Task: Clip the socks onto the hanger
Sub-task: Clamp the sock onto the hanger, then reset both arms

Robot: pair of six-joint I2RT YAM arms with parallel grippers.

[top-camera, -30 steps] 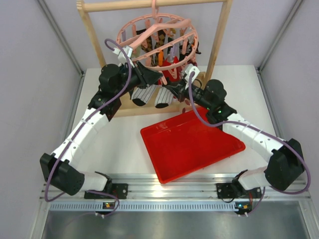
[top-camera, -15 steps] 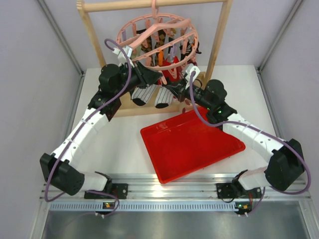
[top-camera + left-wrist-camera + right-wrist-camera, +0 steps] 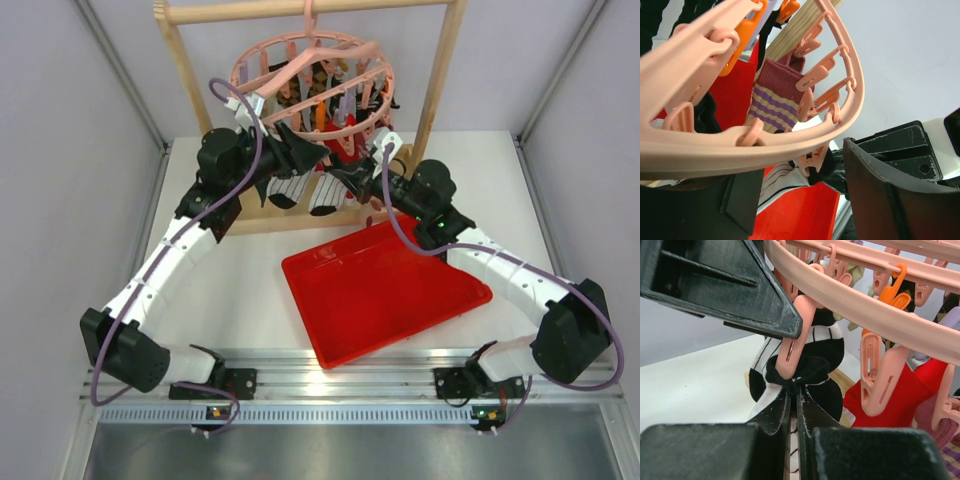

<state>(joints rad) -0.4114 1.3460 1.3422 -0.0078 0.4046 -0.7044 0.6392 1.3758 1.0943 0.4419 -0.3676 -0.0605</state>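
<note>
By socks (image 3: 826,341) on hanger (image 3: 765,150), wooden rack (image 3: 230,12), red tray (image 3: 400,300)

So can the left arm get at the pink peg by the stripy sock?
Probably yes: the open left pincer sits right beside that pink plastic peg on the round pink hanger, nothing between.

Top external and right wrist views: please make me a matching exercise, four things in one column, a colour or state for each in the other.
1 hanger
2 tray
3 right gripper
4 socks

A red, on the table
B shut on a black cuff
C pink, hanging from the wooden rack
D white, thin black stripes

Pairs: 1-C, 2-A, 3-B, 4-D
</note>
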